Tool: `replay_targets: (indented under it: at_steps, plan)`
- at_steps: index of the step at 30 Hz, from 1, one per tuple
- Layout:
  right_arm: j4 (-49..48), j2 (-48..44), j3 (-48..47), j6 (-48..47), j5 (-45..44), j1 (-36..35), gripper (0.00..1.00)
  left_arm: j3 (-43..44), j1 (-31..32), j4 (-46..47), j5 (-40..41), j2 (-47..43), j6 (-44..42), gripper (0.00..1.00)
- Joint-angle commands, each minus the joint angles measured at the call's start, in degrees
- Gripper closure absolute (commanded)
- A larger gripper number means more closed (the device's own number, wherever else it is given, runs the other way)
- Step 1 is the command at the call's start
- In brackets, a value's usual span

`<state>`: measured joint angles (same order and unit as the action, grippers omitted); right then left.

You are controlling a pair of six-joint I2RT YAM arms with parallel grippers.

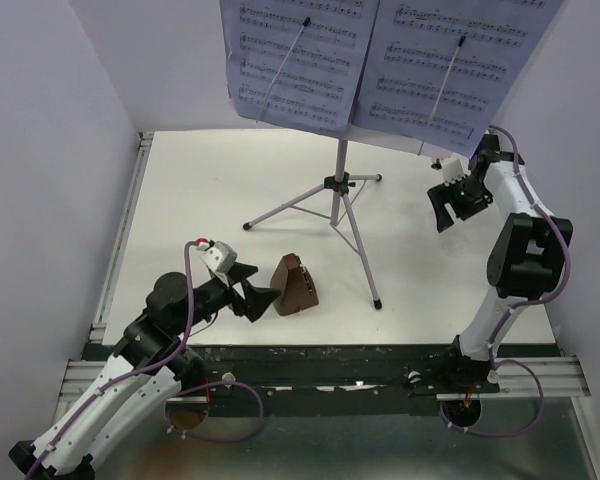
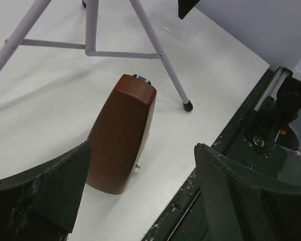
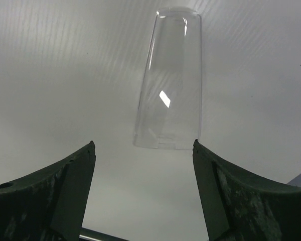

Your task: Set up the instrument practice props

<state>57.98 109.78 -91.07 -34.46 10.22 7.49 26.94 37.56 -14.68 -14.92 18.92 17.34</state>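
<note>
Clear cover, right pincer spread, overhead unclear

Enclosed left, back and right by pale lilac-grey walls; floored with a white tabletop; edged by aluminium rails; softly, evenly lit.

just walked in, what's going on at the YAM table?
The music stand is up on its tripod mid-table, with sheet-music pages spread across it. The left gripper is open right next to the brown metronome at the near edge, not gripping it. The right gripper is open on the far right, over a clear plastic cover lying on the table, and holds nothing.
</note>
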Motion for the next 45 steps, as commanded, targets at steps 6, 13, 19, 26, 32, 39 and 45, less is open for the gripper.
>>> replay_targets:
  at_steps: [6, 13, 19, 26, 32, 39, 45]
  plan:
    - [-4.89, -21.94, 18.00, -8.77, 15.58, 2.01, 0.16, 0.92, -0.21, -3.33, -3.18, 4.54, 6.22, 0.45]
    - [-2.43, -40.32, 34.97, -24.40, 41.95, 1.74, 0.23, -0.30, 1.20, 1.57, -13.12, 12.63, 8.05, 0.87]
    - [17.13, -44.30, 40.44, -62.16, 63.94, -0.27, 0.30, -7.33, 6.11, 16.15, -7.78, 15.70, 16.66, 0.80]
    - [13.60, -41.48, 32.27, -52.42, 64.50, -17.12, 0.49, -14.01, 8.41, 24.96, 9.79, 23.01, 24.65, 0.79]
    - [-18.92, -44.04, 35.43, -24.27, 49.39, -34.19, 0.64, -16.56, 8.41, 16.80, 25.36, 14.85, 31.16, 0.76]
    - [-25.45, -31.57, 27.27, -18.02, 43.05, -46.41, 0.90, -15.52, 8.32, 12.74, 29.68, 10.96, 30.04, 0.64]
    - [-33.62, -26.64, 25.32, -9.58, 39.10, -50.81, 0.93, -10.51, 8.23, 10.12, 27.05, 11.06, 23.80, 0.62]
